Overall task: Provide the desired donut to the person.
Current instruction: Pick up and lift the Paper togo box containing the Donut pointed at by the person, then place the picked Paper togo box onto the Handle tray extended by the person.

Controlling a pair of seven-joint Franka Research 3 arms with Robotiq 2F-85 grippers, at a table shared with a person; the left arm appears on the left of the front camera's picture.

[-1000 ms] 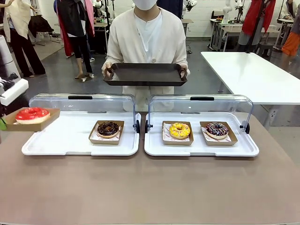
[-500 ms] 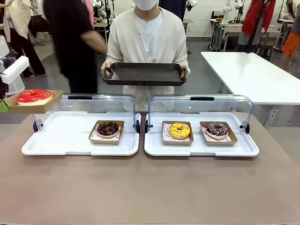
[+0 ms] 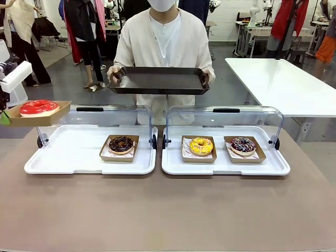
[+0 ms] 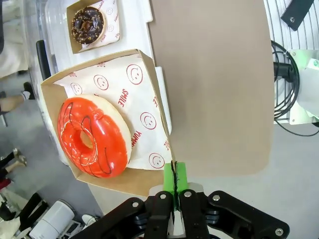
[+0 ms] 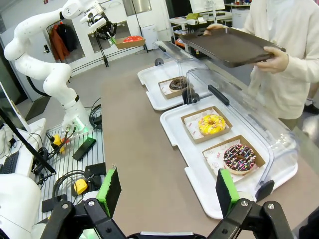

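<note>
A red-glazed donut (image 3: 39,107) lies in a cardboard tray (image 3: 55,116) held in the air above the far left of the table. My left gripper (image 3: 3,116) is shut on that tray's edge. The left wrist view shows the donut (image 4: 92,137) on smiley-print paper, with the gripper (image 4: 174,180) pinching the cardboard rim. The person (image 3: 163,37) in a cream cardigan stands at the far side, holding a dark serving tray (image 3: 160,81) with both hands. My right gripper (image 5: 167,194) stands open over the table's near right, with nothing between its green pads.
Two white display trays (image 3: 68,157) (image 3: 226,167) with raised clear lids (image 3: 94,113) sit on the brown table. They hold a chocolate donut (image 3: 121,144), a yellow donut (image 3: 201,146) and a sprinkled donut (image 3: 242,145). A white table (image 3: 283,84) stands at the back right.
My left gripper has lifted the red donut's tray higher, off the left display tray. The person has shifted the dark tray a little to the left. A passer-by crossed behind.
</note>
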